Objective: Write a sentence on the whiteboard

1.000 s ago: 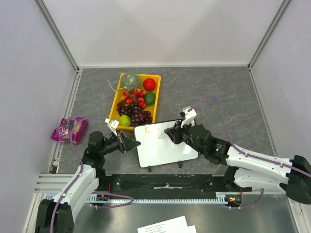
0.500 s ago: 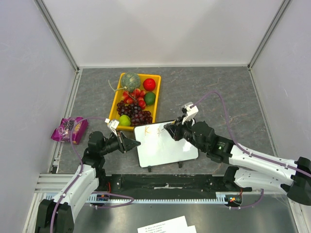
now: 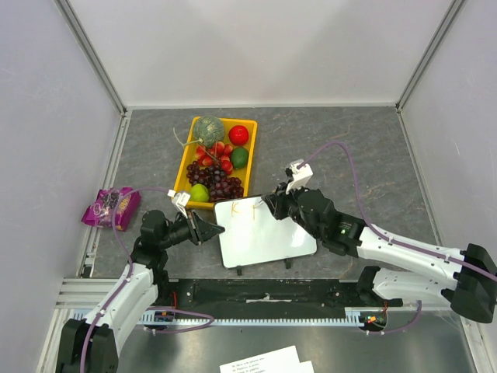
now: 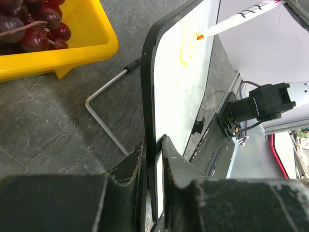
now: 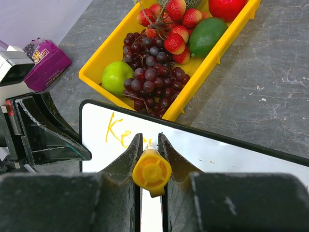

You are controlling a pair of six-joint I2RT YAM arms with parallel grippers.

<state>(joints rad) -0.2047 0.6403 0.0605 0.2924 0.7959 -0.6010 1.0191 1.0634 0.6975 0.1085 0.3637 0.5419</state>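
Near the front middle of the table, the whiteboard [image 3: 264,233] is propped up on a tilt, sitting between the two arms. The left gripper [image 3: 211,229] comes at it from 9 o'clock and has its fingers pinched on the board's left edge, one on each face; the left wrist view shows that pretty clearly. The right gripper [image 3: 272,206] is over the board's top edge at about 12 o'clock, jaws squeezed on a marker [image 5: 151,171] with a yellow end cap. The marker's orange tip is right at the white surface, though I honestly can't tell if it's touching. So far there are just a few orange letters [image 5: 118,131] in the top left corner, looks like "Ke" and the start of something else. The yellow tray [image 3: 184,167] of fruit is just beyond the board at 11 o'clock, grapes closest to it. A purple snack packet [image 3: 112,206] lies off at 9 o'clock by the left wall.
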